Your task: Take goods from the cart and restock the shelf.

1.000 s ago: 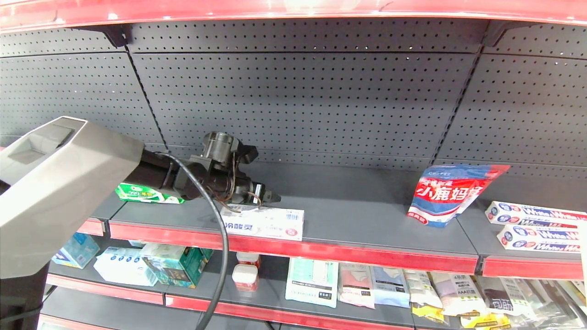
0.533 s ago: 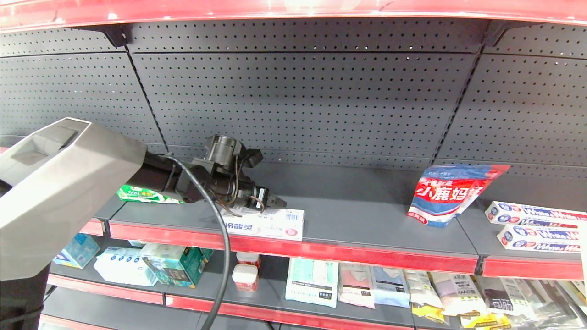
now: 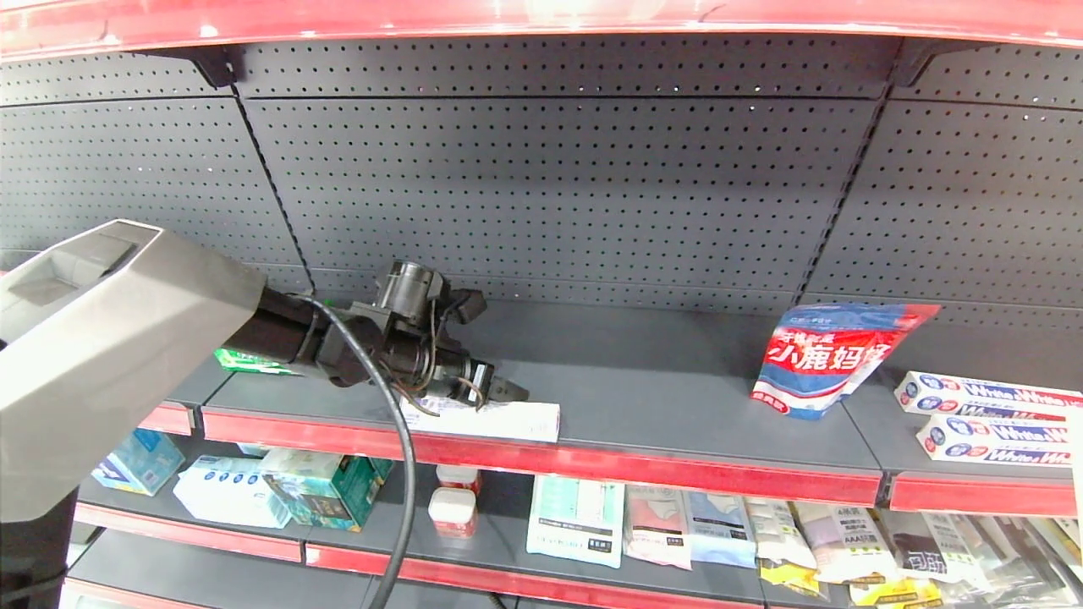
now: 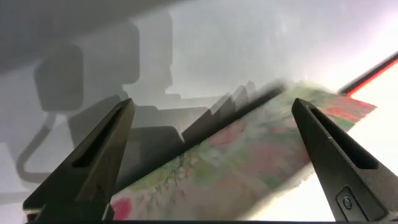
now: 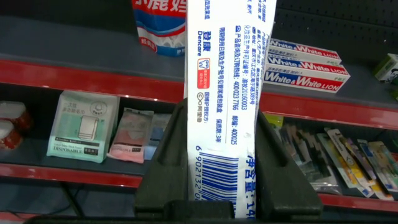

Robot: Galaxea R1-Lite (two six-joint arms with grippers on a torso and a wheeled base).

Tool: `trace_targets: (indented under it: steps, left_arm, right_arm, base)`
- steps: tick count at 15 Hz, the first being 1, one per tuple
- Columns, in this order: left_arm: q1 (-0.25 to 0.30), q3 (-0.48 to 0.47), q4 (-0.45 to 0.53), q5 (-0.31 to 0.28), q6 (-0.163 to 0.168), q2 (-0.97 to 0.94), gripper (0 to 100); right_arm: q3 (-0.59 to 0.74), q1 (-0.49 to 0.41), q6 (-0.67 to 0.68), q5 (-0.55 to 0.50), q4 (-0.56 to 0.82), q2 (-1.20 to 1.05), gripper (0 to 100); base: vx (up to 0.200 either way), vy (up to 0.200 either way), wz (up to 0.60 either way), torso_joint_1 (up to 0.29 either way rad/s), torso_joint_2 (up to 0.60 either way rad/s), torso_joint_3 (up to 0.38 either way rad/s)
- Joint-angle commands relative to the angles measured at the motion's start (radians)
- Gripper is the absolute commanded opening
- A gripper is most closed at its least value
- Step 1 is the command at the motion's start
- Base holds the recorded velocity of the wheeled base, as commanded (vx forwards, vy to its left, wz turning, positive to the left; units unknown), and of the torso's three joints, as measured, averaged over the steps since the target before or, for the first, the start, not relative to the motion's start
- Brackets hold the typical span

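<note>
White card with blue print: shelved toothpaste box (image 3: 525, 420).
- Position: I log it lying flat on the grey shelf (image 3: 677, 397), at the front, just behind the red edge strip (image 3: 677, 475).
- Axis: its long side runs along that strip, left to right. One end points toward the pouch (image 3: 833, 359); the other sits under my left arm's wrist.

Left gripper (image 3: 508, 391): released, with the fingers (image 4: 93, 168) spread wide and hanging directly over the shelved toothpaste box. The box lies slantwise between them in the left wrist view. I cannot tell whether the tips touch the card.

Right gripper (image 5: 222, 118): clenched on the held toothpaste box (image 5: 227, 62), which is white with blue lettering and a barcode at the wrist end.
- Grip: one finger presses each long side.
- Axis: the long side follows the fingers and sticks out well past their tips, with the far end pointing at the shelving ahead.

Other stock on the same level:
- The pouch, blue and red, stands upright well to the right of the shelved toothpaste box.
- Two more toothpaste cartons (image 3: 990, 393) are on the next section to the right, one in front of the other, lengthwise along the edge.
- A green pack (image 3: 245, 361) is on the left section, partly hidden behind my left arm.

Lower level: flat packets (image 3: 575, 518) lie in a row, with boxed goods to their left.
</note>
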Motion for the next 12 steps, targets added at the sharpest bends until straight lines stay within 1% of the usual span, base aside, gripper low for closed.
trace_targets:
  steps: [1, 7, 12]
  left_arm:
    - [0.002, 0.004, -0.001, 0.001, 0.0, -0.006, 100]
    - [0.008, -0.004, -0.004, 0.004, -0.001, -0.005, 100]
    - [0.022, -0.036, -0.006, 0.003, -0.009, -0.006, 100]
  right_arm:
    - [0.0, 0.0, -0.001, 0.0, 0.0, 0.002, 0]
    - [0.0, 0.0, -0.001, 0.0, 0.0, 0.002, 0]
    - [0.0, 0.0, -0.001, 0.0, 0.0, 0.002, 0]
  base:
    - [0.0, 0.0, 0.0, 0.0, 0.0, 0.0]
    - [0.0, 0.0, 0.0, 0.0, 0.0, 0.0]
    - [0.0, 0.0, 0.0, 0.0, 0.0, 0.0]
